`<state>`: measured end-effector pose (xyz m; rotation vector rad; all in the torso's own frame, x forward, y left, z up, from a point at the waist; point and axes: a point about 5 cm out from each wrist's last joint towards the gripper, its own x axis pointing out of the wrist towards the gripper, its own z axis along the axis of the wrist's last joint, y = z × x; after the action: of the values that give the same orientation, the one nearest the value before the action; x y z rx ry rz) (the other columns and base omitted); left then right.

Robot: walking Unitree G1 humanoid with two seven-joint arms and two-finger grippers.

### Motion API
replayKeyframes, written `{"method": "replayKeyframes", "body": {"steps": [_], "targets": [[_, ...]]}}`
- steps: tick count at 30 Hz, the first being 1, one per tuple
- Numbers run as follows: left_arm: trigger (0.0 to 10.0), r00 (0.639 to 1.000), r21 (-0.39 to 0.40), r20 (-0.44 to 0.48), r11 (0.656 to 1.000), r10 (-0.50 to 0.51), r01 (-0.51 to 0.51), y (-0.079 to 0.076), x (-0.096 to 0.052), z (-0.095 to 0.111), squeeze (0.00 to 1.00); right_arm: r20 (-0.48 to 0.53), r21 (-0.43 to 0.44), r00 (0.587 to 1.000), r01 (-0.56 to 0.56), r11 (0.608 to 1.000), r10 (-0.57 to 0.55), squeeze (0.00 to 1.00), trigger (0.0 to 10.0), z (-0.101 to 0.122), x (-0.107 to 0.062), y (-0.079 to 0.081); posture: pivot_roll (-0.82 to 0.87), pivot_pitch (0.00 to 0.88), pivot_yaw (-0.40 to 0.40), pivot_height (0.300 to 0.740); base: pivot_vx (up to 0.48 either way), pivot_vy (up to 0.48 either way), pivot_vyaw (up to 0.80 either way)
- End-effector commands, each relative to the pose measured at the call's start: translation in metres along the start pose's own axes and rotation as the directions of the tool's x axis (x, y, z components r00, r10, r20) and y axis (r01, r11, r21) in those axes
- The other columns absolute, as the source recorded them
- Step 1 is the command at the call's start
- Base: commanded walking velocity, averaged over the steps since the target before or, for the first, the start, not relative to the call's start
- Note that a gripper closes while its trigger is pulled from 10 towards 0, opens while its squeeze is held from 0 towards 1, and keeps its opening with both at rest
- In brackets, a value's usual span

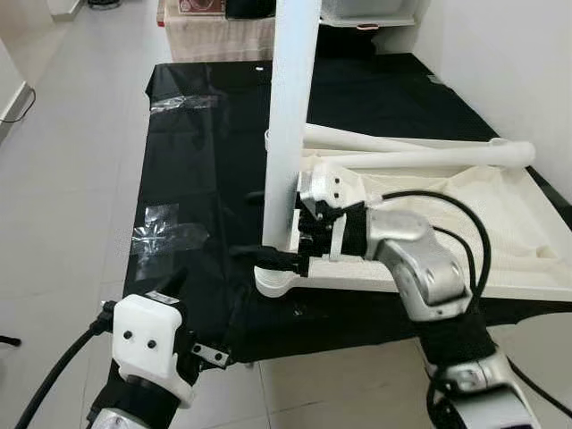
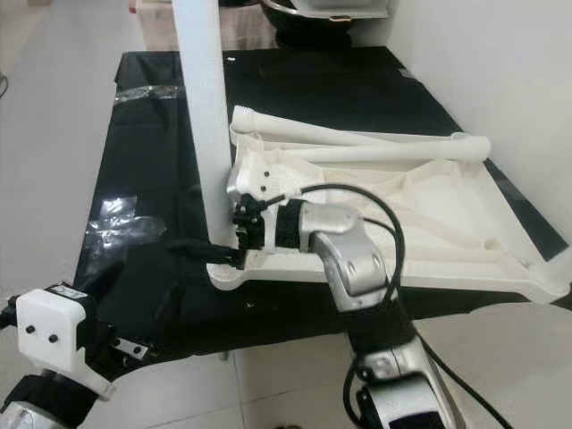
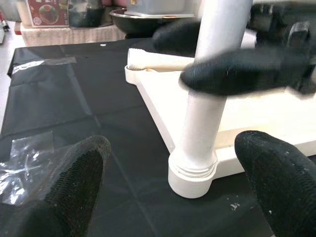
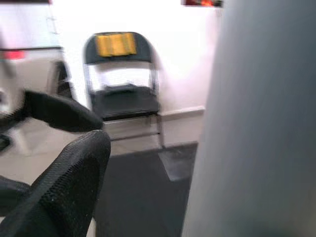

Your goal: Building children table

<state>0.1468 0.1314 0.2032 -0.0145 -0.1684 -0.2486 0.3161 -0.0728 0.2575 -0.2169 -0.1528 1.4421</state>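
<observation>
A white children's table top [image 1: 500, 232] lies upside down on a black sheet [image 1: 206, 170] over a table. One white table leg [image 1: 290, 116] stands upright in the near left corner socket [image 3: 192, 180]. My right gripper [image 1: 268, 259] is open around this leg well above the socket, one finger in front of it and one behind. Two loose legs [image 1: 420, 159] lie across the far side of the table top. My left gripper [image 3: 173, 144] hovers low over the sheet's near edge, open and facing the socket, a short way from it.
Crumpled clear tape [image 1: 165, 234] is stuck on the sheet left of the leg, with more tape [image 1: 183, 103] farther back. A white wall [image 1: 518, 63] runs along the right. Low furniture [image 1: 214, 36] stands beyond the sheet. Pale tile floor [image 1: 63, 179] lies to the left.
</observation>
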Motion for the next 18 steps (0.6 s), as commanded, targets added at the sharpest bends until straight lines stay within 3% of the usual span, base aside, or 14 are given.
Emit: {"method": "replayKeyframes", "body": {"steps": [1,8,10,11,12,18], "targets": [[10.0,1.0,-0.009,-0.011,1.0,0.004,-0.004,0.0,-0.002,-0.001,0.0,0.028,-0.008,0.999,-0.039,0.999,0.039,0.0,10.0,0.006,-0.003,-0.006,0.13,0.166,-0.069,0.74,0.0,0.0,0.0],[10.0,1.0,-0.007,-0.014,1.0,0.01,-0.01,0.0,-0.003,0.0,0.0,0.037,-0.007,0.989,-0.142,0.99,0.143,0.0,10.0,0.015,-0.01,-0.016,0.14,0.177,-0.07,0.74,0.0,0.0,0.0],[10.0,1.0,-0.007,-0.014,1.0,0.01,-0.011,0.0,-0.003,0.0,0.0,0.032,-0.008,0.986,-0.165,0.986,0.165,0.0,9.4,0.015,-0.012,-0.018,0.14,0.178,-0.07,0.74,0.0,0.0,0.0],[10.0,1.0,-0.007,-0.015,1.0,0.011,-0.011,-0.001,-0.003,0.0,0.0,0.03,-0.005,0.98,-0.194,0.981,0.194,0.0,2.0,0.016,-0.014,-0.019,0.14,0.181,-0.07,0.74,0.0,0.0,0.0],[10.0,1.0,-0.007,-0.015,1.0,0.012,-0.012,-0.001,-0.004,0.0,0.0,0.032,0.0,0.976,-0.214,0.977,0.214,0.0,0.0,0.016,-0.015,-0.02,0.14,0.181,-0.07,0.74,0.0,0.0,0.0],[10.0,1.0,-0.009,-0.017,1.0,0.011,-0.011,-0.001,-0.004,0.0,0.0,0.037,0.012,0.969,-0.245,0.969,0.244,0.0,0.0,0.015,-0.019,-0.02,0.13,0.184,-0.07,0.74,0.0,0.0,0.0]]}}
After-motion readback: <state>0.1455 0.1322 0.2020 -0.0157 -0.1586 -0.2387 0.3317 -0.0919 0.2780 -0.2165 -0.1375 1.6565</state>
